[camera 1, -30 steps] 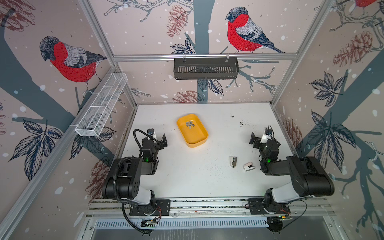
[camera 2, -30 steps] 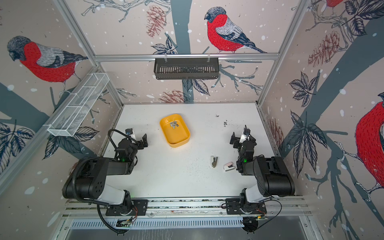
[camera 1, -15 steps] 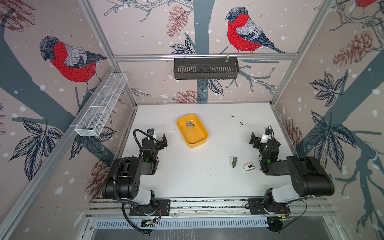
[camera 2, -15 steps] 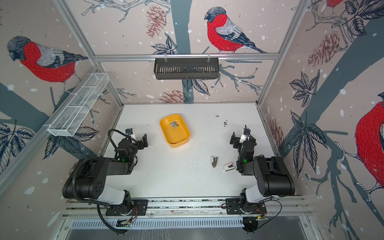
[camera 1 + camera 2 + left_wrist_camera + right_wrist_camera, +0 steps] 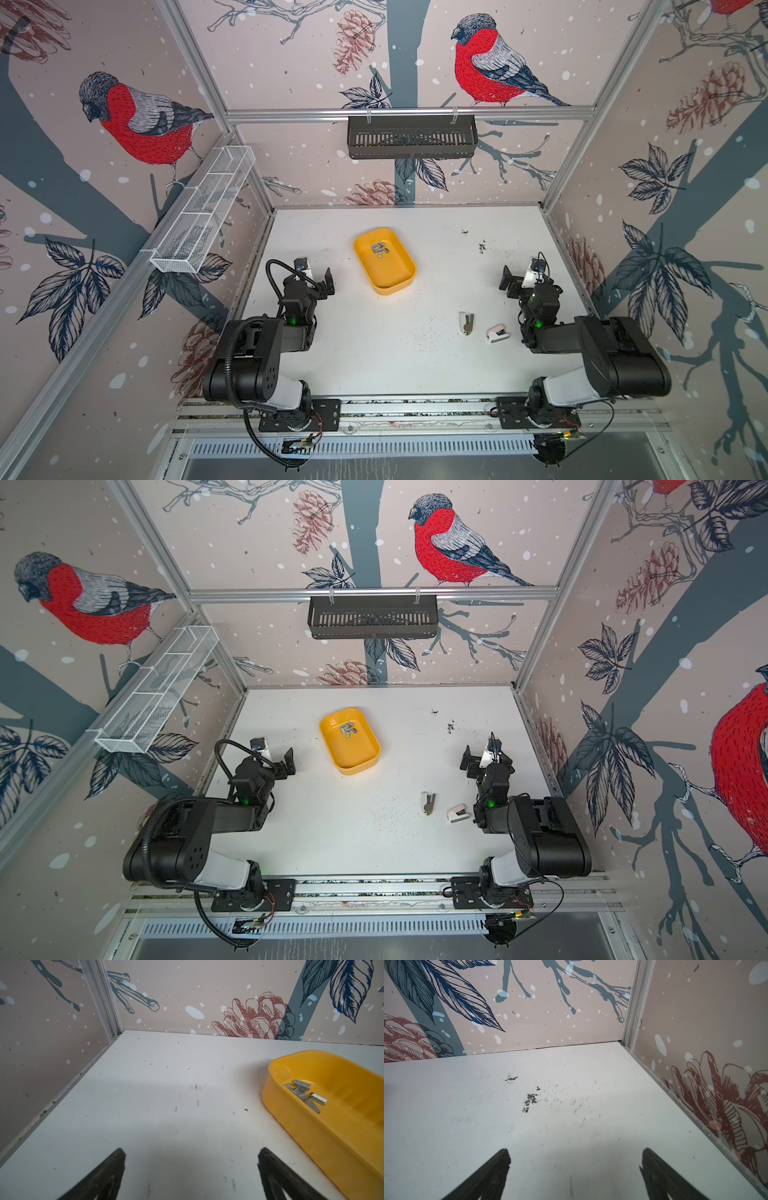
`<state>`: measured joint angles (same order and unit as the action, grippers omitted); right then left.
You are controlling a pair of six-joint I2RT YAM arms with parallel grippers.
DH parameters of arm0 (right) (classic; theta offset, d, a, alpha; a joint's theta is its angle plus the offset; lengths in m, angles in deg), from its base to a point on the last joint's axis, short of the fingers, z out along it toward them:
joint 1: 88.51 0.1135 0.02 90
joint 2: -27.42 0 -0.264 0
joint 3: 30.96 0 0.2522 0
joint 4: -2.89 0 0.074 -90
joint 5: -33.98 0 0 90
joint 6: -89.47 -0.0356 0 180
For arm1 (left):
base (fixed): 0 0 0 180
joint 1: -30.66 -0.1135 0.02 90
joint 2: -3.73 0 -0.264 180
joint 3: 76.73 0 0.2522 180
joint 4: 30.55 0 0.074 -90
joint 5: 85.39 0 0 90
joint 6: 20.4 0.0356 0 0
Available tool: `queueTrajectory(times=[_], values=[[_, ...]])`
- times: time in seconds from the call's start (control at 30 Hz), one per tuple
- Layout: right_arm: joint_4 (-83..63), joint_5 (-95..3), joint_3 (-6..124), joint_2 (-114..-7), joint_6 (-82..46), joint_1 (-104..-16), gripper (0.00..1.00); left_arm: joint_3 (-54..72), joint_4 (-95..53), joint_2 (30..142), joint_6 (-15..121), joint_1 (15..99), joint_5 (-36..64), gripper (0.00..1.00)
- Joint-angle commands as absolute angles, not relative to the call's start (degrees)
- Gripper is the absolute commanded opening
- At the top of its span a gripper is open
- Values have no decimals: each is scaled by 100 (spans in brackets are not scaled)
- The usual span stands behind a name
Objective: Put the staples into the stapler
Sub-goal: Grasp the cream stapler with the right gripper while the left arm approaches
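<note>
The staples (image 5: 379,248) (image 5: 347,728) are several short silvery strips piled at the far end of a yellow tray (image 5: 399,284) (image 5: 363,766), mid-table in both top views. The left wrist view has the staples (image 5: 305,1093) inside the tray (image 5: 270,1093) too. A small grey stapler (image 5: 466,323) (image 5: 428,803) lies with its halves spread at the front right, and a small white one (image 5: 498,333) (image 5: 457,813) lies beside it. My left gripper (image 5: 318,278) (image 5: 276,759) (image 5: 191,1153) is open and empty, left of the tray. My right gripper (image 5: 519,278) (image 5: 478,760) (image 5: 575,1154) is open and empty, behind the staplers.
A black slotted basket (image 5: 411,137) hangs on the back wall. A white wire rack (image 5: 203,212) runs along the left wall. Dark flecks (image 5: 482,247) (image 5: 530,1100) mark the white table (image 5: 374,353) at the back right. Walls enclose three sides.
</note>
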<state>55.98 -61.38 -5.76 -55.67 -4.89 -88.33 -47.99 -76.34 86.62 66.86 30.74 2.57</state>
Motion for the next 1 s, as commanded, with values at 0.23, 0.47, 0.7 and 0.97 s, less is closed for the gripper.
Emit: queueTrajectory(times=[0.23, 0.47, 0.7, 0.97], values=[[3616, -6615, -218, -3675, -1137, -8725, 99, -4217, -5740, 7111, 6365, 3760, -540, 99], [918, -6548, 481, -2644, -2595, -8205, 99, -3302, -3742, 6571, 5403, 4680, -243, 99], [-1529, -7133, 1378, -2883, -3315, -6939, 89, -2896, -2819, 6429, 4789, 5888, 782, 99], [-2744, -5871, 1839, -3401, -3515, -6641, 57, -3186, -2956, 6345, 3859, 6802, 1709, 99]])
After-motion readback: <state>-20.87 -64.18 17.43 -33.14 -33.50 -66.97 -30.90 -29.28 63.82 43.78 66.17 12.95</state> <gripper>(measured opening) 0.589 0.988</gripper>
